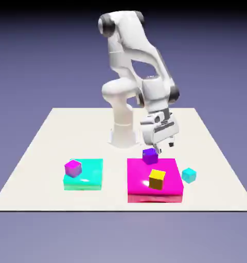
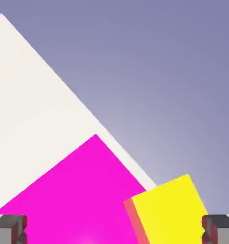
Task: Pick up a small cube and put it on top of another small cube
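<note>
The tabletop (image 1: pixel 43 144) is a flat off-white square that fills the middle band of the exterior view, set against a plain blue-violet backdrop that darkens toward the top edge. My jaws (image 1: pixel 160 148) hang right of centre and slightly below the middle of that frame, tilted, with nothing between them. In the hand view my two grey fingertips (image 2: pixel 9 228) sit far apart in the bottom corners — wide open.

Two flat slabs lie on the tabletop in the lower half of the exterior view. The cyan slab (image 1: pixel 89 174) sits at lower left and carries a magenta-pink cube (image 1: pixel 73 167) near its left side. The magenta slab (image 1: pixel 141 180) sits at lower centre-right. On its upper edge, just below my jaws, rests the dark purple cube (image 1: pixel 150 156). The yellow cube (image 1: pixel 157 179) stands on the same slab, lower in the frame.

The small cyan cube (image 1: pixel 189 175) rests on the bare tabletop just beside the magenta slab's right edge, to the lower right of my jaws and apart from them.

In the hand view the white surface runs diagonally across the upper left, backdrop fills the upper right, the magenta slab spreads along the bottom — and the yellow cube looms at lower right.
</note>
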